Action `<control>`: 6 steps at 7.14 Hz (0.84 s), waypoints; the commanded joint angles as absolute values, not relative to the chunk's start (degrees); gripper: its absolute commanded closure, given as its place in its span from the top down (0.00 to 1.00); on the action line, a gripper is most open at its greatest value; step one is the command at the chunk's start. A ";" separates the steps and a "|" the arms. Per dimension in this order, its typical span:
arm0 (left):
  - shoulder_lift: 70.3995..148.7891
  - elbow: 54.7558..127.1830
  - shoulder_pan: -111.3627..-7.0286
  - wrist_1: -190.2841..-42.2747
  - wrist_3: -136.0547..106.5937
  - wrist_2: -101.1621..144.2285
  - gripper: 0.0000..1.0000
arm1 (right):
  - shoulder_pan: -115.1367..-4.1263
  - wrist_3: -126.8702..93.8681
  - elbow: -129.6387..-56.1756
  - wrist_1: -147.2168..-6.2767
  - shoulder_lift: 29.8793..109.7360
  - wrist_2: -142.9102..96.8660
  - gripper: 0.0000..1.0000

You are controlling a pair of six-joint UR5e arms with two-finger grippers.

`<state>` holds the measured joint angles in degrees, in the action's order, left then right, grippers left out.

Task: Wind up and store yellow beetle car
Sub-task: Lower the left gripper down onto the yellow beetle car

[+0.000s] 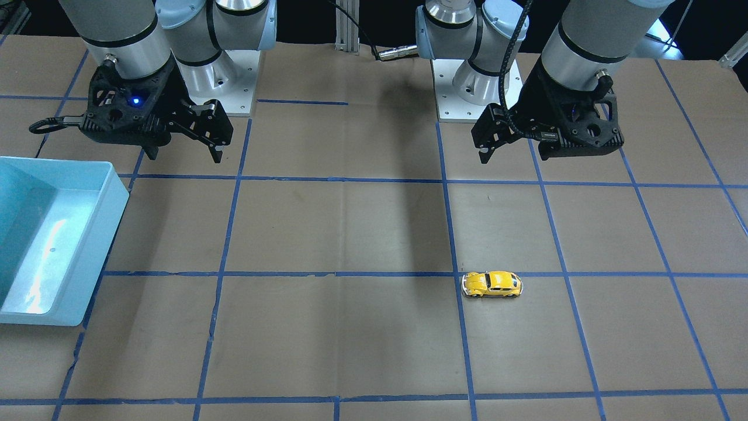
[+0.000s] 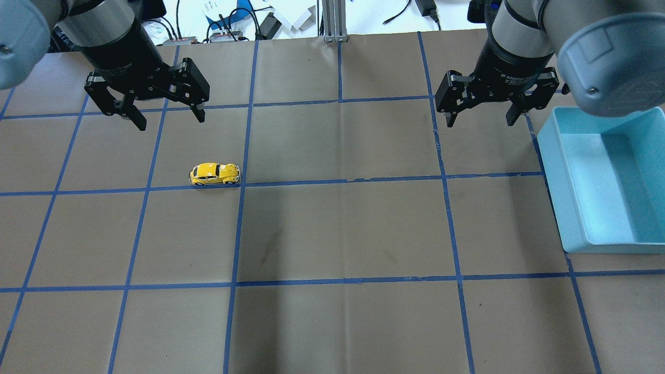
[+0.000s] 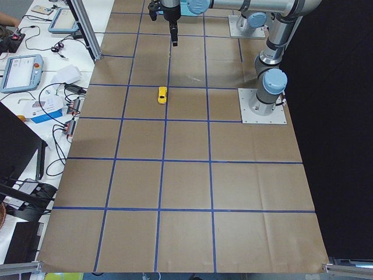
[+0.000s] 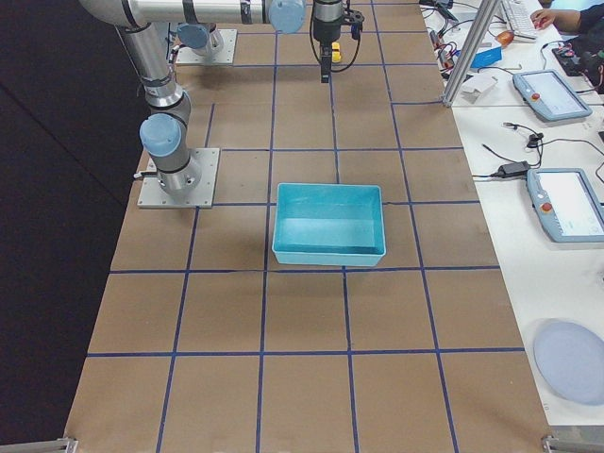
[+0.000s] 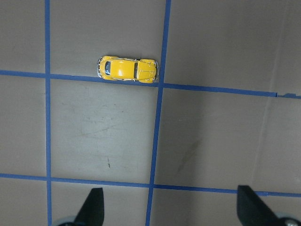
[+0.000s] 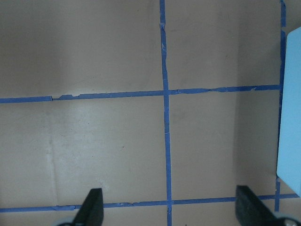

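Note:
The yellow beetle car (image 2: pixel 214 173) stands on its wheels on the brown table, on a blue tape line, on my left side. It also shows in the front view (image 1: pixel 492 284), the left side view (image 3: pixel 162 95) and the left wrist view (image 5: pixel 128 69). My left gripper (image 2: pixel 170 120) is open and empty, high above the table and apart from the car; its fingers frame the bottom of the left wrist view (image 5: pixel 170 209). My right gripper (image 2: pixel 480 120) is open and empty, up in the air beside the bin.
A light blue open bin (image 2: pixel 553 171) stands empty on the table's right side; it also shows in the front view (image 1: pixel 99 251) and the right side view (image 4: pixel 328 247). Blue tape lines grid the table. Both arm bases stand on white plates at the robot's edge.

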<state>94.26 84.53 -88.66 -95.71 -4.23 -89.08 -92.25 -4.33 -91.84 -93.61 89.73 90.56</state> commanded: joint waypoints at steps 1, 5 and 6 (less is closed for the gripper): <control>97.98 84.55 -88.68 -95.02 -3.00 -89.30 1.00 | -92.20 -4.22 -91.93 -93.69 89.56 90.35 1.00; 103.43 89.63 -88.59 -82.20 22.43 -89.21 1.00 | -91.76 -4.04 -92.99 -93.96 89.74 90.44 1.00; 105.45 91.30 -88.16 -77.39 28.59 -89.21 1.00 | -91.76 -4.04 -92.99 -93.96 89.74 90.44 1.00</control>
<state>103.14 89.25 -88.49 -82.37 20.65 -89.23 -91.85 -4.12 -92.95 -93.94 89.68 90.41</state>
